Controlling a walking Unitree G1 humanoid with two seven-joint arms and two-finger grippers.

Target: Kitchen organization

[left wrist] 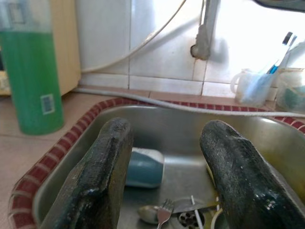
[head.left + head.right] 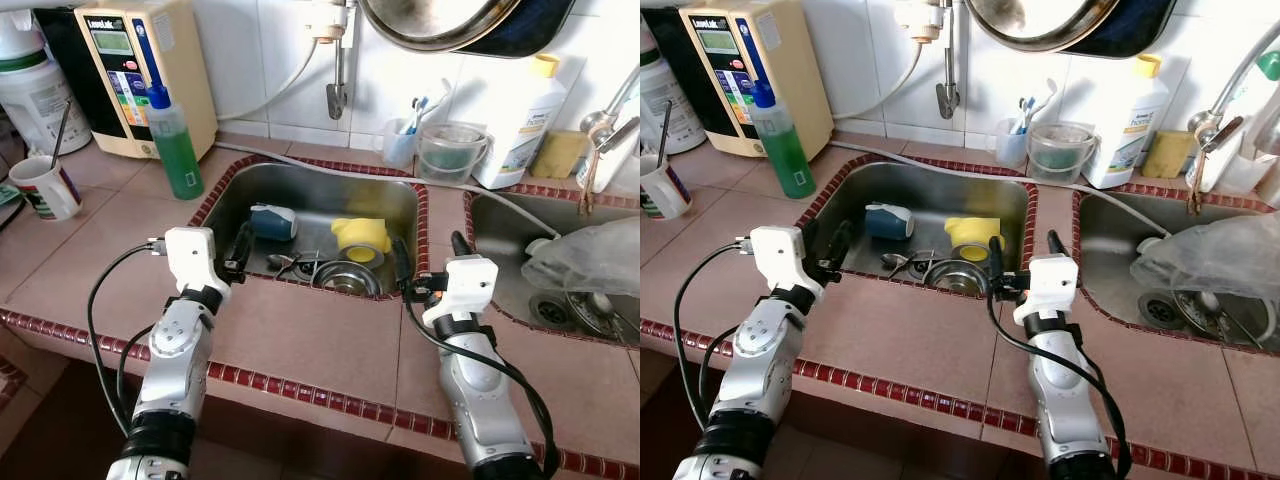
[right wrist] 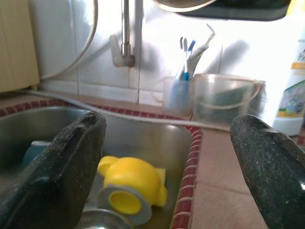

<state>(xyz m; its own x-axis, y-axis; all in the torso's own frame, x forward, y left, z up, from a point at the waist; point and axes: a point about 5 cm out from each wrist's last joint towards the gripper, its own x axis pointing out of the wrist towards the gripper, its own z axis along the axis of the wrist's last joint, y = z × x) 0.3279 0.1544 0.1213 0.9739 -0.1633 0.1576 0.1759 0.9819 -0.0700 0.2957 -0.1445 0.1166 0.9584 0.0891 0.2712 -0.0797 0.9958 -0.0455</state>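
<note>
Entry: sink clearing, approach stage. Nothing is being held; both pincers are hovering at the near rim of the left sink basin (image 2: 400,195).

Left pincer (image 2: 240,250): fingers standing apart, empty, poised over the basin's 7 o'clock corner. The blue cup (image 2: 272,221), lying on its side on the basin floor, is sitting just ahead of it at 1 o'clock, apart from the fingers.

Right pincer (image 2: 428,262): fingers spread wide, empty, straddling the tiled divider at the basin's 4 o'clock corner. The yellow cup (image 2: 361,239), also tipped over, is lying near at its 10 o'clock, lower than the fingertips.

Also in the basin: a steel bowl (image 2: 346,277) and a fork (image 1: 164,213) by the drain, between the two pincers.

On the tabletop (image 2: 300,330): a green soap bottle (image 2: 173,142) at the basin's 10 o'clock.

Judgement: the next move is likely calling for either pincer to be dipping into the basin and closing around a cup's wall; the rounded, wet plastic could be slipping.
</note>
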